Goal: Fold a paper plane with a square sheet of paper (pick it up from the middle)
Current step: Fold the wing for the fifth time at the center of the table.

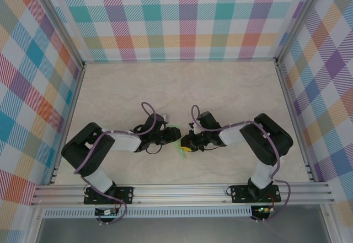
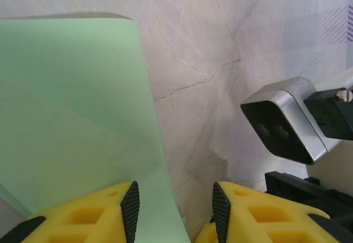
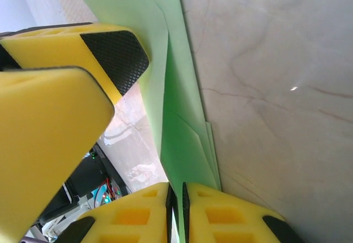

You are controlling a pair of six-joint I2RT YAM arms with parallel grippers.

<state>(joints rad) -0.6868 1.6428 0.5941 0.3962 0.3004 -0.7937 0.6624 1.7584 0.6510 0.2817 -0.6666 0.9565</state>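
Thin pale mint-green folded paper sheet (image 3: 179, 105) pinched by right pincer (image 3: 176, 201), left pincer (image 2: 175, 201) held spread alongside, near front edge of marbled tabletop (image 1: 220, 88).

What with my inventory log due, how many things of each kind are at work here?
Paper: 1
Grippers: 2 (left gripper, right gripper)
Total: 3

Far table (image 1: 182, 86) open — up front, left fingers (image 2: 83, 218), right fingers (image 3: 231, 215) crowd folded paper (image 2: 71, 116).
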